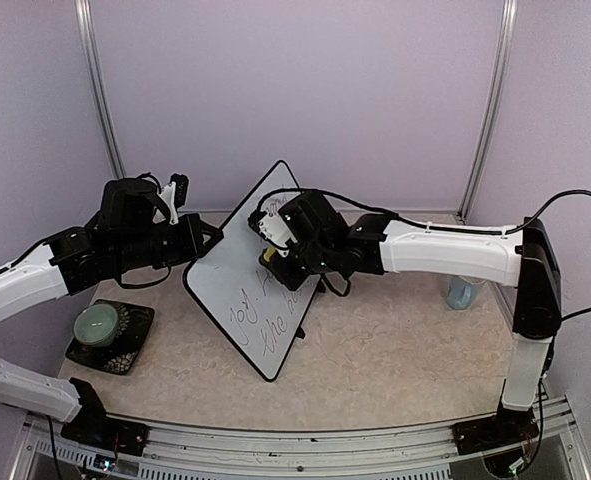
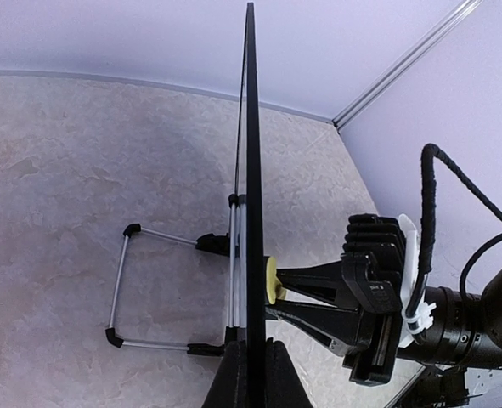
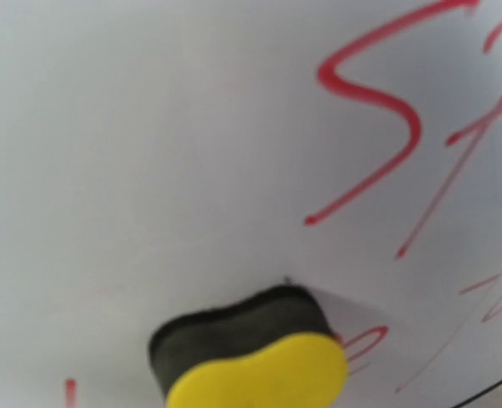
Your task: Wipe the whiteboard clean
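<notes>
whiteboard (image 1: pixel 243 300) stands tilted mid-bench (image 1: pixel 395 350), red writing (image 3: pixel 378 127) on its face | handling: looks light, stiff, slick; likely tips when pushed, best pinched at the frame | left claw (image 2: pixel 252 374) clamped tight on its edge | right claw (image 2: pixel 283 296) pinches eraser (image 3: pixel 255 365) against the face | nearby: wire stand (image 2: pixel 123 289) behind; green cup (image 1: pixel 97 322) on black tray (image 1: pixel 135 348), apart at left

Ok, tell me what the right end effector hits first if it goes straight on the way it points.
The whiteboard. The right end effector points squarely at its written face, and the eraser it grips looks pressed against it, so no free way seems left.
</notes>
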